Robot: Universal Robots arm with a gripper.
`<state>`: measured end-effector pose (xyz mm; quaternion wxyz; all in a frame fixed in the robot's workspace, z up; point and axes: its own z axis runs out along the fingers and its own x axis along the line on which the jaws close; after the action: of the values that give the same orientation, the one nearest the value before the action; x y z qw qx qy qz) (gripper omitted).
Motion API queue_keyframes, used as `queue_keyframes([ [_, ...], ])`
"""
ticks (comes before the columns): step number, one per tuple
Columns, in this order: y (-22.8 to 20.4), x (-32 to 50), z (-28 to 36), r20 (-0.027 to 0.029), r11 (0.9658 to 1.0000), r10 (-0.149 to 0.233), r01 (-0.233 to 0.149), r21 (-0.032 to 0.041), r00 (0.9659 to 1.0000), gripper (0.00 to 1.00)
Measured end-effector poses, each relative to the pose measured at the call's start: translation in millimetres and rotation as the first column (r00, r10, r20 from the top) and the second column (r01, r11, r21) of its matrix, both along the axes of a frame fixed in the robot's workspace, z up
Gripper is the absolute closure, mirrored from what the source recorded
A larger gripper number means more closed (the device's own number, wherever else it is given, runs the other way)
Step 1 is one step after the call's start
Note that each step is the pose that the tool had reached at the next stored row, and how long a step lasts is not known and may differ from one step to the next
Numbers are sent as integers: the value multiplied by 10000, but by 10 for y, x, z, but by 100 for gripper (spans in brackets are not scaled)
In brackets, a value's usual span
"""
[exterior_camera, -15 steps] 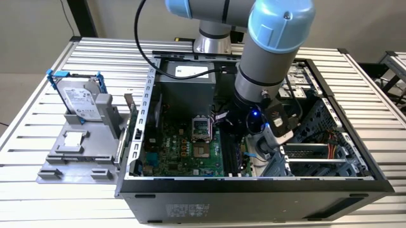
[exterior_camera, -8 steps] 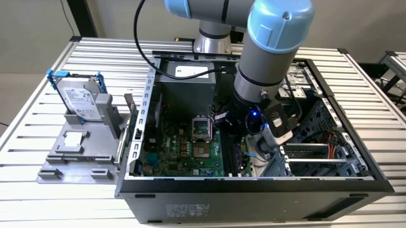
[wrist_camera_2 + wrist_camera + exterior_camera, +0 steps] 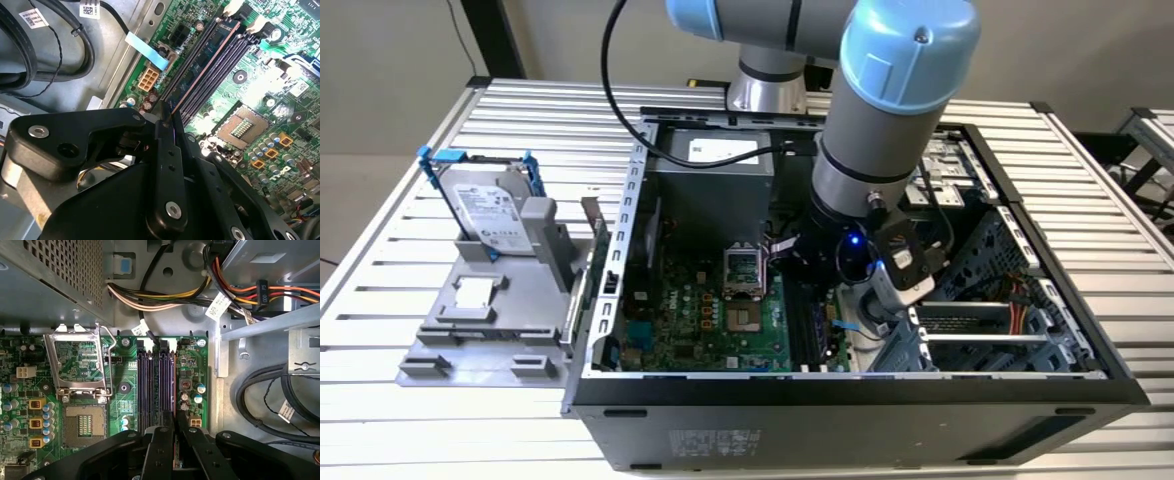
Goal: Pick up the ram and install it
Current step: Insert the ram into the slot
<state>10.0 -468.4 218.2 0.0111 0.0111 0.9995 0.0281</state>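
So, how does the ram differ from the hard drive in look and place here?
The ram is a thin dark stick; the hard drive is a silver box in a blue frame. The ram is inside the case, pinched in the claw at the motherboard slots; the hard drive stands outside on a grey stand, untouched.

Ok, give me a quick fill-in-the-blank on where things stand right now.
1. The black gripper is shut on the ____, a long thin dark circuit-board stick lined up along the long black motherboard slots.
2. The silver hard drive in its blue-handled frame stands ____ the black computer case.
3. The square processor socket on the green motherboard is ____.

Missing words: ram; outside; empty.
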Motion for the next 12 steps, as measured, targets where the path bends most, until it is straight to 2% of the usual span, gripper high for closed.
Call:
queue_keyframes([
  [4,0,0,-3,0,10000,-5,5,1,10000,100],
  [12,0,0,-67,0,10000,-6,6,-2,10000,100],
])
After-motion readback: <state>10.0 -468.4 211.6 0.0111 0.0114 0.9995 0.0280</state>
